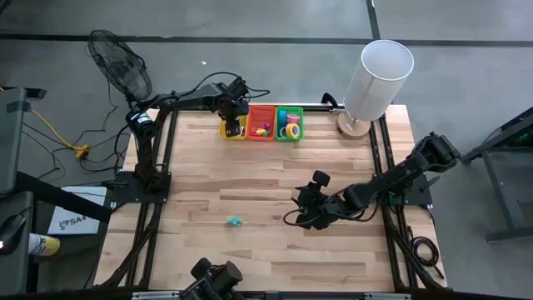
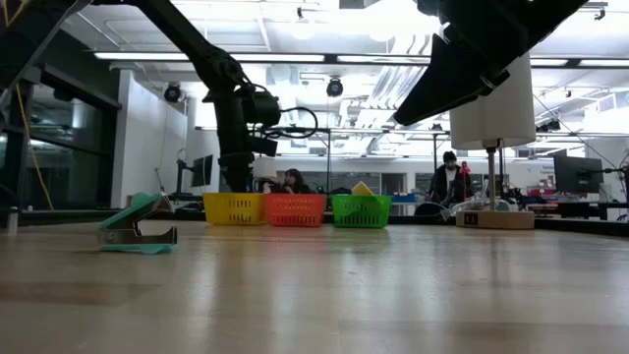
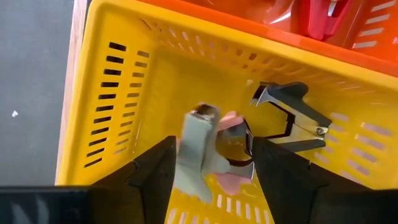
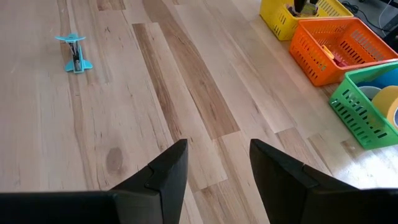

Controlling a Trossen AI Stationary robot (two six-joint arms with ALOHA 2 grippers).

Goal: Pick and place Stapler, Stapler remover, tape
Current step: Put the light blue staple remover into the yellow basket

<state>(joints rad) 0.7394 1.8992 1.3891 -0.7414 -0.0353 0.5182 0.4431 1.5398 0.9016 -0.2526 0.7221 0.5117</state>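
Left wrist view: the left gripper (image 3: 211, 165) hangs over the yellow basket (image 3: 124, 93), fingers apart, a grey-and-pink staple remover (image 3: 208, 152) between them; contact cannot be told. A black staple remover (image 3: 292, 115) lies inside. The right gripper (image 4: 214, 165), fingers apart and empty, hovers above the table (image 4: 155, 93). A teal staple remover (image 1: 234, 221) lies mid-table; tape rolls (image 1: 291, 127) fill the green basket (image 1: 290, 137).

in your high view the yellow basket (image 1: 232, 127) is mostly covered by the left gripper (image 1: 236, 112), so its contents stay hidden. the green basket (image 4: 367, 109) is cut off at the right wrist picture's edge (tape rolls only partly showing). the teal staple remover (image 1: 234, 221) is too small to read.
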